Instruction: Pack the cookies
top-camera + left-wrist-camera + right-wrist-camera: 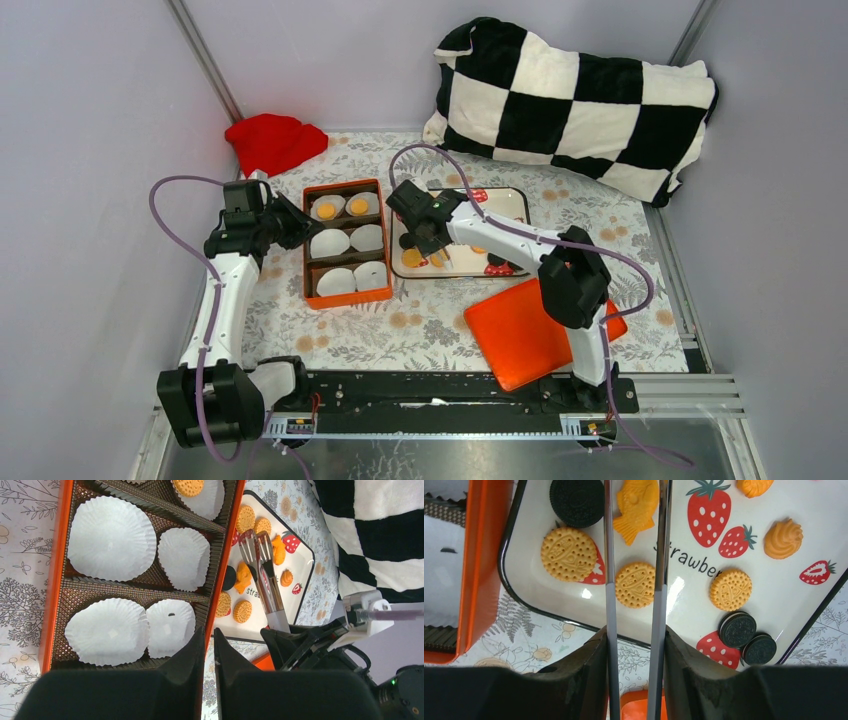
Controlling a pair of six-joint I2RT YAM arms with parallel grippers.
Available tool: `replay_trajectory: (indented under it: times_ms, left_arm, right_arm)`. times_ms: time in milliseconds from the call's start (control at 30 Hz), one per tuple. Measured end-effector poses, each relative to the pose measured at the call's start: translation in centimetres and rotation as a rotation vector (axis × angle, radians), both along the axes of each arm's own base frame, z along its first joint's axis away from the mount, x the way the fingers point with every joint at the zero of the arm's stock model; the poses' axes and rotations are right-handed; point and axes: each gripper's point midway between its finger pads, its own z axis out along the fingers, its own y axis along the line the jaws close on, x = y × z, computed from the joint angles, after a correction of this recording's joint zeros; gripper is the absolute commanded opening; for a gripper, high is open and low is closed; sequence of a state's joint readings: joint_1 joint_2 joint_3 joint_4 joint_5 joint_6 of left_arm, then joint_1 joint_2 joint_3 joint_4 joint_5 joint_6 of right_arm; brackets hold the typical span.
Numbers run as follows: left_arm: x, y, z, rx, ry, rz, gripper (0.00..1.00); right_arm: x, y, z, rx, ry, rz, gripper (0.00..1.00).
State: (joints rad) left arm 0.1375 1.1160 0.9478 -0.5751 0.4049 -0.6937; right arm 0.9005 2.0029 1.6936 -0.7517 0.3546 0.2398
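Right wrist view, tongs point(609, 555) straddling cookie point(635, 585); overhead only, red cloth point(274, 142)

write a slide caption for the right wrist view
right fingers clamp metal tongs, a round yellow cookie framed between their arms on the strawberry-print tray

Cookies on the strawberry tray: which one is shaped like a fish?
The orange-yellow cookie beside the big black cookie, between the blades of the tongs; another fish lies farther back, and the rest are round or swirled.
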Motion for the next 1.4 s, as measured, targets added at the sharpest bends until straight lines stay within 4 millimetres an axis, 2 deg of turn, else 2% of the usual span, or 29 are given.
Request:
replay_trajectory:
  times_ms: [133,300,567,600,733,867,933,1067,1200,1300,1400]
  left_arm:
    - [0.0,0.0,0.0,0.000,0.000,0.000,0.15]
    - [0.0,0.0,0.0,0.000,0.000,-0.001,0.15]
    - [0.0,-0.1,-0.1,-0.003,0.002,-0.003,0.15]
    - [-0.1,-0.1,-0.1,-0.004,0.002,-0.004,0.15]
    - [-0.1,-0.3,-0.2,-0.011,0.003,-0.012,0.15]
    - [-0.2,-0.4,-0.3,-0.018,0.003,-0.019,0.15]
    - [-0.3,-0.6,-0.3,-0.025,0.005,-0.026,0.15]
    - [-0.4,-0.8,-0.4,-0.034,0.008,-0.035,0.14]
    - [-0.4,-0.7,-0.2,-0.034,0.007,-0.033,0.14]
    - [0.0,-0.3,0.6,-0.024,-0.009,-0.019,0.14]
    - [0.9,0.5,1.8,-0.011,-0.032,0.006,0.14]
  right_arm:
    - [1.0,-0.2,-0.6,0.000,0.009,-0.022,0.52]
    - [1.3,-0.4,-1.5,-0.002,0.033,-0.032,0.57]
    - [2.1,0.7,-1.2,0.027,0.032,-0.028,0.54]
    - [2.3,0.9,-1.1,0.032,0.033,-0.029,0.51]
    - [3.3,1.4,-0.9,0.054,0.038,-0.037,0.24]
    - [3.7,1.0,-0.9,0.058,0.060,-0.048,0.06]
    - [3.7,0.9,-0.9,0.056,0.064,-0.051,0.00]
    - [3.6,0.7,-0.8,0.048,0.066,-0.052,0.00]
    - [3.1,0.8,0.7,0.063,0.044,-0.033,0.00]
    - [2.1,1.7,3.4,0.105,0.007,0.001,0.00]
    - [0.1,3.4,6.5,0.160,-0.031,0.062,0.00]
